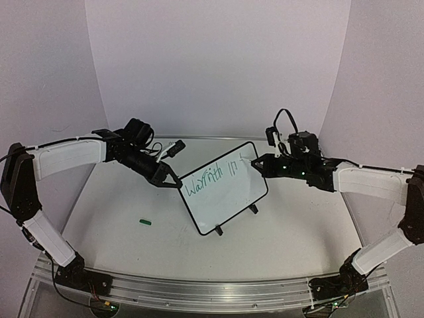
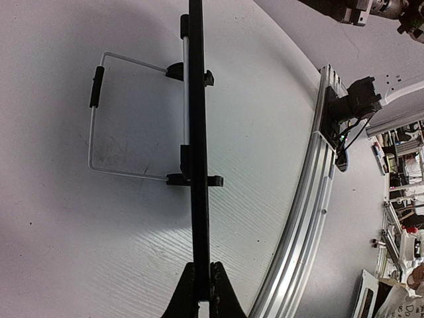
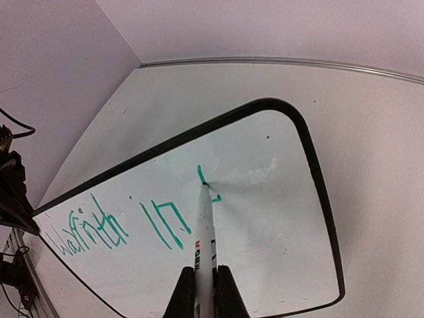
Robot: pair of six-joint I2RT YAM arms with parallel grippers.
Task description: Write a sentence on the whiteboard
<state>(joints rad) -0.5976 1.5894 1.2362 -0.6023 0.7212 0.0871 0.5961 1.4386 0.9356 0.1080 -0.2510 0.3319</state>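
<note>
The whiteboard [image 1: 224, 187], white with a thin black frame and two black feet, stands tilted at the table's middle with green writing on it. My left gripper [image 1: 173, 180] is shut on the board's left edge; the left wrist view shows the frame [image 2: 197, 165] edge-on between the jaws of my left gripper [image 2: 201, 278]. My right gripper [image 1: 255, 163] is shut on a white marker [image 3: 205, 228] whose tip touches the board [image 3: 278, 218] at a fresh green stroke, right of the earlier letters. My right gripper [image 3: 202, 285] grips the marker's barrel.
A small green marker cap [image 1: 146, 222] lies on the table left of the board. The board's wire stand [image 2: 99, 126] rests behind it. The aluminium rail [image 1: 199, 288] runs along the near edge. White walls enclose the table.
</note>
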